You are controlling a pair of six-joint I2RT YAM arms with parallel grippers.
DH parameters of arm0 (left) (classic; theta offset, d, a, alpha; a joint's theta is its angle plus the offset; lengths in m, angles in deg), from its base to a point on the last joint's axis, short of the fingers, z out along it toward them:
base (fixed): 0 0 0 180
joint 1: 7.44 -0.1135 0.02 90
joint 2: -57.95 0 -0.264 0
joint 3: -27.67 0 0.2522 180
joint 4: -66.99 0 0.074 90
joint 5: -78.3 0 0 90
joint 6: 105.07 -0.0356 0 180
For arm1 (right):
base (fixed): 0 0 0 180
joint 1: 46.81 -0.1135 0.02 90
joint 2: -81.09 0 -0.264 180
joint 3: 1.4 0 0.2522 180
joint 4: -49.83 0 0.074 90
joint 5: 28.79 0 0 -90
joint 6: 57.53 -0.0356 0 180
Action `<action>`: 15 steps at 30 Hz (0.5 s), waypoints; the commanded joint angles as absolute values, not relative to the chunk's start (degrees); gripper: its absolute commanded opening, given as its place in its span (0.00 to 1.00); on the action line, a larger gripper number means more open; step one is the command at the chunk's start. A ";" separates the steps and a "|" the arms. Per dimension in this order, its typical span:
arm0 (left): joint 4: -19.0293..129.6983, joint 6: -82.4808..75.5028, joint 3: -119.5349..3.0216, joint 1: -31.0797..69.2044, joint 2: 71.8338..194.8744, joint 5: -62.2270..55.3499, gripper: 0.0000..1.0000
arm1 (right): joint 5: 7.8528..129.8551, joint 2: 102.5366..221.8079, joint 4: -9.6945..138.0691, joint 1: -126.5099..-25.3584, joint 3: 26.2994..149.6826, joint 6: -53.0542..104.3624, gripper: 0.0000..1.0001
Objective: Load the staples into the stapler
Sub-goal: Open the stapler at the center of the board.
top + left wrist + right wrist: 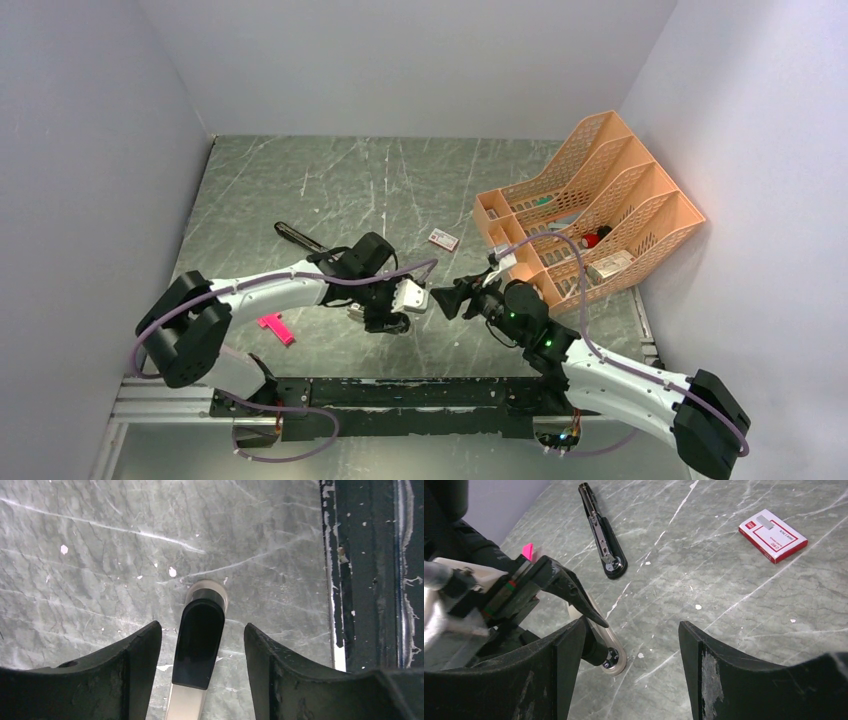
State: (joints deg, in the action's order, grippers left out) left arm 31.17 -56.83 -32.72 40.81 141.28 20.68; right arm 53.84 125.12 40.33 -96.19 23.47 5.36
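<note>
Spanning the whole view, the dark marbled table (300,170) carries everything. A peach lattice file rack (598,140) with 4 slots lies against the table's right edge, reaching toward the far right corner; small items sit in its slots, too small to name.

The 2 arms reach in from the near edge and nearly meet near the table's middle. The left arm (270,285) comes in from the near left corner. The left gripper (201,626) points down at the table with its fingers spread on either side of a silver-grey stapler (197,645) with a black tip; a strip of table shows on each side, so neither finger touches it. The right arm (620,375) comes from the near right corner. The right gripper (632,624) stands spread wide with nothing held between its fingers, just beside the left gripper.

The black stapler (601,530) lies flat on the table beyond the left arm, toward the far edge and left of the middle, its chrome rail showing, apart from both grippers. The box of staples (772,534), red and white, lies flat between the black stapler and the rack; whether it is open I cannot tell. A pink plastic piece (276,328) lies near the near edge, just beside the left arm.
</note>
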 commanded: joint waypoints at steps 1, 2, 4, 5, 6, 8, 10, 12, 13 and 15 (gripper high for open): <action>32.49 -56.17 -35.07 41.47 143.02 17.63 0.64 | 53.08 124.33 40.83 -95.71 22.58 4.61 0.72; 32.49 -56.12 -35.10 41.53 143.21 17.42 0.62 | 53.08 124.39 40.83 -95.72 22.57 4.53 0.71; 32.85 -55.88 -35.11 41.53 143.31 16.77 0.59 | 53.19 124.46 40.78 -95.69 22.37 4.31 0.69; 32.96 -55.81 -35.13 41.58 143.39 16.51 0.58 | 53.17 124.46 40.69 -95.68 22.29 4.32 0.69; 33.09 -55.77 -35.20 41.57 143.50 16.18 0.57 | 53.12 124.58 40.66 -95.72 22.28 4.24 0.68; 33.06 -55.76 -35.30 41.61 143.89 15.85 0.54 | 53.05 124.72 40.65 -95.68 22.20 4.05 0.67; 32.93 -55.81 -35.46 41.76 144.18 15.45 0.53 | 52.96 124.88 40.60 -95.68 22.18 3.85 0.67; 32.93 -55.78 -35.53 41.90 144.22 15.43 0.50 | 52.95 124.95 40.48 -95.70 22.19 3.71 0.66; 32.93 -55.76 -35.56 41.97 144.24 15.36 0.49 | 52.91 125.02 40.48 -95.72 22.20 3.73 0.65; 32.85 -55.56 -35.72 42.04 144.02 15.17 0.44 | 52.72 125.11 40.59 -95.68 22.18 3.60 0.64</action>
